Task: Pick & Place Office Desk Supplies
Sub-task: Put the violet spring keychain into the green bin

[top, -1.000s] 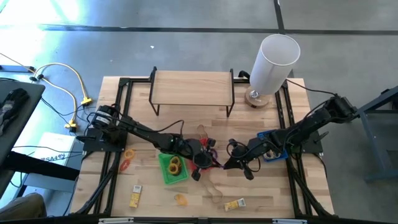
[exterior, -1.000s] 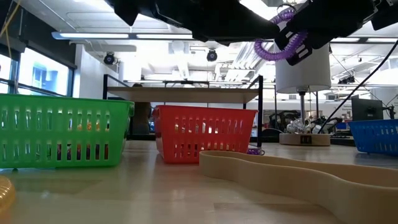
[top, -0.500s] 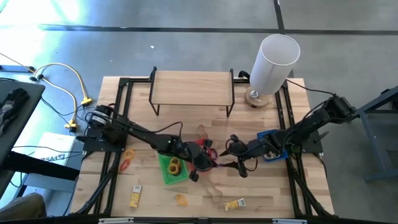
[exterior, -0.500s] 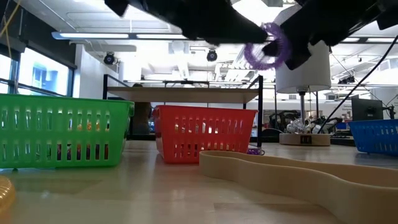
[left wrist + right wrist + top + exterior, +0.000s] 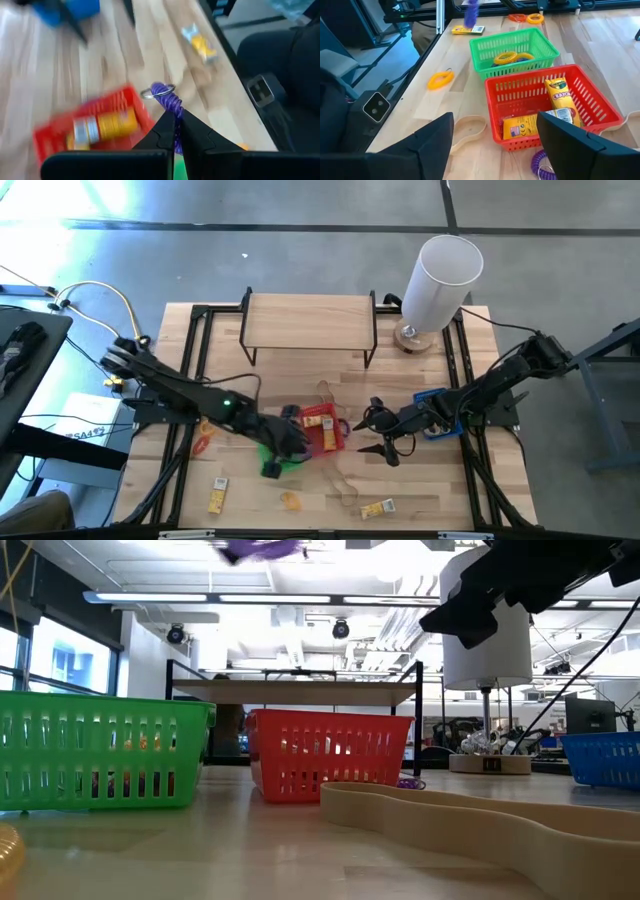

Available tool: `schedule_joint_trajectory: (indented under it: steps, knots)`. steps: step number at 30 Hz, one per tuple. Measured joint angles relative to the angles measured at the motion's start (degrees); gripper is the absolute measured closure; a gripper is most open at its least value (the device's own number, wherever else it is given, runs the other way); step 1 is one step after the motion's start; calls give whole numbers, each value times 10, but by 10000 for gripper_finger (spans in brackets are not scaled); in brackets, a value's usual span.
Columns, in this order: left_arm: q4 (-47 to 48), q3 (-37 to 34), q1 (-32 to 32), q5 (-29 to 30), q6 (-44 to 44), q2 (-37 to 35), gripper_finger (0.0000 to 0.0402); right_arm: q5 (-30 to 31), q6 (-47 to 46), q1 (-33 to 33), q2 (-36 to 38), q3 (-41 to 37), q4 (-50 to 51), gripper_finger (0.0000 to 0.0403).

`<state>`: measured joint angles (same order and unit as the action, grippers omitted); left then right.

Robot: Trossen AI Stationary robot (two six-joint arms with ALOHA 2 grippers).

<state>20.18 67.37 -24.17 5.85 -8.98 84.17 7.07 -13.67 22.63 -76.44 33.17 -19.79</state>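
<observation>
Wooden slatted desk (image 5: 420, 490) carries a green plastic mesh basket (image 5: 514, 52) and a red plastic mesh basket (image 5: 552, 105) side by side. Left tool (image 5: 174, 131) is pinched tight on a purple coiled ring (image 5: 166, 97), above the baskets: carry step. Next move, likely: centre over the green basket, release. Right tool (image 5: 495, 142) gapes wide, empty, near the red basket.
</observation>
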Motion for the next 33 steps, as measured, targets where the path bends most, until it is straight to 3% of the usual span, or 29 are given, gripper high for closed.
schedule_joint_trajectory:
  steps: [5, 11, 23, 33]
  knots:
    - [115, 0, -15, 1, -91, -39, 397, 0, 0, 0, 0, 0, -1, 128]
    - [218, -2, -7, -50, -128, -28, 397, 0, -2, 0, 0, 0, -1, 128]
    - [126, -118, 28, -64, -134, -26, 397, 0, -15, 3, 0, 0, -2, 128]
    - [122, -144, 38, -61, -177, -26, 397, 3, -13, 4, 0, 0, -2, 128]
